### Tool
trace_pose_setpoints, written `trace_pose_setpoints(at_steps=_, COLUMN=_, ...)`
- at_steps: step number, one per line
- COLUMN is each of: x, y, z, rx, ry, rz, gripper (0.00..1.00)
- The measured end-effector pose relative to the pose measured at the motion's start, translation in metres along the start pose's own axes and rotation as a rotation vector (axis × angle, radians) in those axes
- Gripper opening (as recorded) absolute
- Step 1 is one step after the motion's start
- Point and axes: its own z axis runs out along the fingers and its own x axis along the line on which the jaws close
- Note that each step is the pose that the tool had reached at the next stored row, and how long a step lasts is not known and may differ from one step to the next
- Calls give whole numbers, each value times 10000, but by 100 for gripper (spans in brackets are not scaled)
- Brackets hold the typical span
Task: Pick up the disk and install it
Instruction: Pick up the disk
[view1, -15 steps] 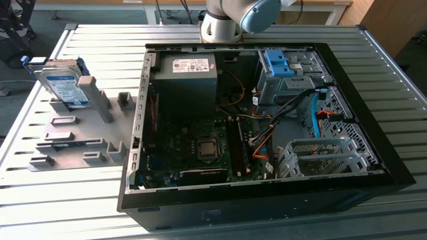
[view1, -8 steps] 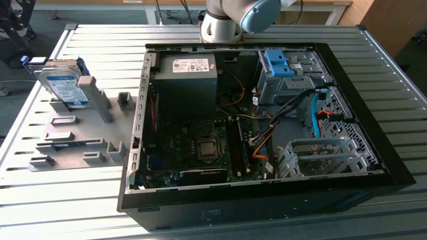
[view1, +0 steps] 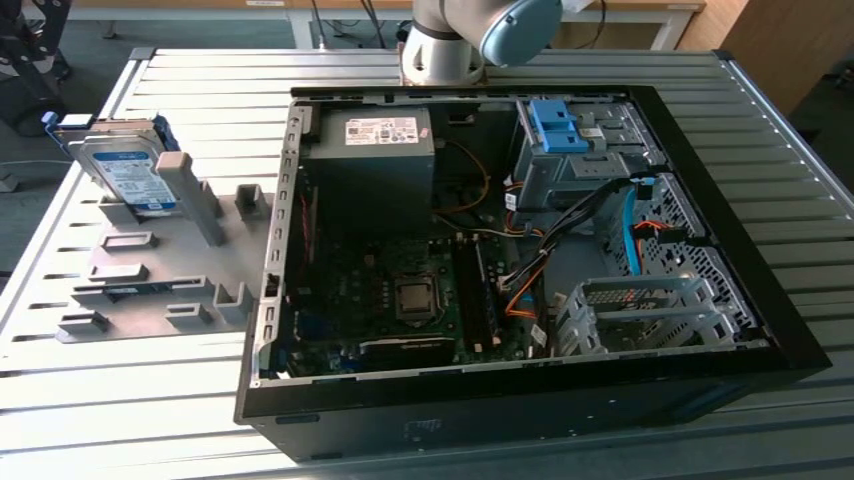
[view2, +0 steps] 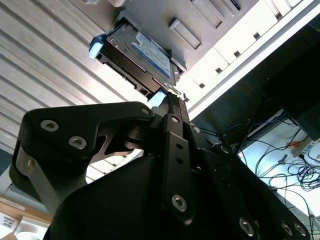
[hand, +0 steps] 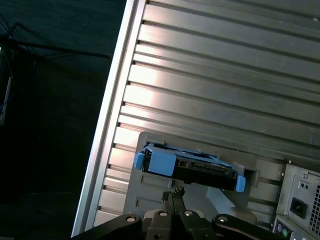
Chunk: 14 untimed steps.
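The exterior view's top edge cuts off the arm (view1: 447, 50), and a grey post (view1: 190, 195) covers part of the disk (view1: 123, 172). In the first wrist view the tool (hand: 172, 194) is cropped by the edge.

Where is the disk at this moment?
The disk stands in the grey holder on the table, at the exterior view's left of the open computer case.

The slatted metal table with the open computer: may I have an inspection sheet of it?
Surface: slatted silver metal table.
Job's things: silver hard disk in blue plastic frame, leaning in the grey holder plate, not installed.
Clutter: open black computer case beside the holder; blue plastic bracket inside.
Grippers: black gripper apart from the disk.
Cables: orange, blue and black wires inside the case.
Surroundings: dark floor beyond the table edge.
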Motion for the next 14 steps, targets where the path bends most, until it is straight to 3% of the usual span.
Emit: trace_pose_setpoints(at_steps=14, x=0, y=0, z=0, rx=1, ry=4, rz=-97, gripper=11)
